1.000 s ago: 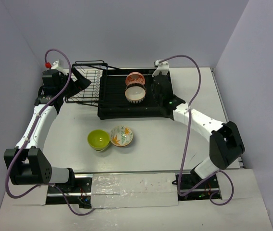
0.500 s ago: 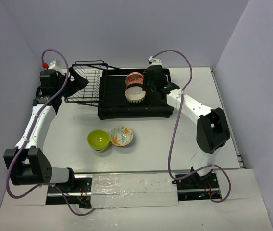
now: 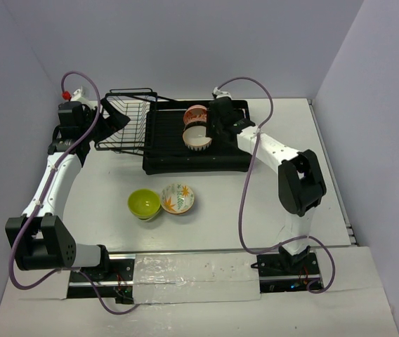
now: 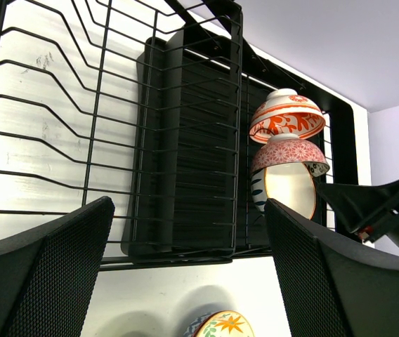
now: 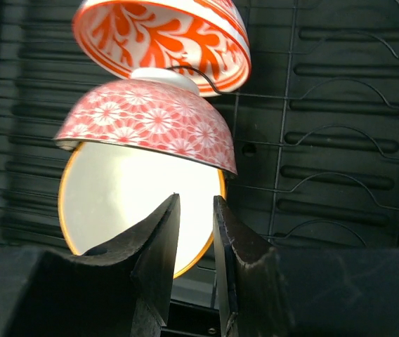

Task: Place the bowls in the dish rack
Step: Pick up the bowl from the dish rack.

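The right gripper, jaws nearly closed and empty, hovers beside three patterned bowls standing on edge in the dish rack. The left gripper, jaws wide, hangs over the wire basket. The green bowl and leaf-pattern bowl sit touching on the table.

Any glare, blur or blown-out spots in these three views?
Top external: even light, sharp, soft shadows beside the lime green bowl. Left wrist: the near fingers are dark and soft, while the dish rack wires stay crisp and the table behind them is bright. Right wrist: the inside of the cream bowl looks nearly blown out, with the black fingers silhouetted against it.
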### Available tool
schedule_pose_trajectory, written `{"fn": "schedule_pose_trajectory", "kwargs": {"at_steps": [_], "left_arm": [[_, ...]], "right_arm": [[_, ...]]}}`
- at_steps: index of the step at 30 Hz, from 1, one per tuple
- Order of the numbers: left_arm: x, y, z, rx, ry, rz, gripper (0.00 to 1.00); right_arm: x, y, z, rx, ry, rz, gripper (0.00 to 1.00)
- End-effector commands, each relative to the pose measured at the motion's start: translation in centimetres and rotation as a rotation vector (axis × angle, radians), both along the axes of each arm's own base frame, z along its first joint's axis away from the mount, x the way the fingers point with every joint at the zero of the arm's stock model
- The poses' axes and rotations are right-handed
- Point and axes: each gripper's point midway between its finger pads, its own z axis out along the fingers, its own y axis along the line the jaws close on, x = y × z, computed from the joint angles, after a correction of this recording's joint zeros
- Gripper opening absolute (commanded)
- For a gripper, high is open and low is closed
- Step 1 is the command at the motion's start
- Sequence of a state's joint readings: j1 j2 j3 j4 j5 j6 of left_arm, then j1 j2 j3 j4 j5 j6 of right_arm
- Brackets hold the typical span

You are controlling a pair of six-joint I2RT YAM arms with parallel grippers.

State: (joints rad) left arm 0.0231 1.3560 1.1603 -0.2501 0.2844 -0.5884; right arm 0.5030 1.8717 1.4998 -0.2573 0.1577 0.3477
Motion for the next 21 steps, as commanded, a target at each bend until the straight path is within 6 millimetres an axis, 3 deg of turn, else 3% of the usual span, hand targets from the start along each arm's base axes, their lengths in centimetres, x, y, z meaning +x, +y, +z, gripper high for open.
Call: {"fn": "schedule_pose_trajectory", "kwargs": {"at_steps": [1, 21], "left_arm": [[0.4, -0.1, 3.1, -0.011, -0.091, -0.009, 0.93], [0.2, -0.1, 3.3, -0.022, -0.094, -0.015, 0.93]], "right_arm": [[1.2, -0.3, 1.0, 0.004, -0.015, -0.023, 0.33], [1.2, -0.8, -1.6, -0.021, 0.03, -0.028, 0.31]]}}
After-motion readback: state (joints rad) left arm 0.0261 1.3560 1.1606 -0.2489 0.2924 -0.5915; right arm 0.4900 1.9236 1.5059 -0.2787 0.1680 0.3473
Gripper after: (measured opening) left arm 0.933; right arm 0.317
